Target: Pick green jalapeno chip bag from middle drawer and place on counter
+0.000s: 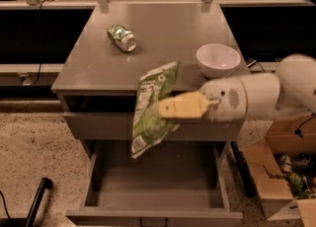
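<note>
Pictured from above and in front: the grey counter (98,68) across the top of the cabinet, and below it the drawer (163,186) pulled out, floor bare. Reached in from the right of the shot with a white arm (276,93), about level with the cabinet's front edge. Held the bag (148,127) in the air above the open drawer, clear of its floor and walls. Had the gripper (165,108) at the bag's right edge, about mid-length, tan fingers (185,106) pinched closed on the foil and on nothing else. Hung the bag with its long axis close to upright, top end leaning right and overlapping the counter's front lip in the shot, white-labelled bottom end dangling toward the drawer. Kept the bag out to the side of the fingers rather than under them. Could not tell whether the top end was over the counter or only in front of it. Judged the step as the carry to the counter, with the pick done and the placing not yet done. Called, by that reading, for a move back over the lip and a laying of the long axis flat. Showed bare counter behind the bag, between the bowl (218,59) just right of the bag's top and the can (122,37) lying well apart at the back left. Risked a brush with the bowl if swung right.
</note>
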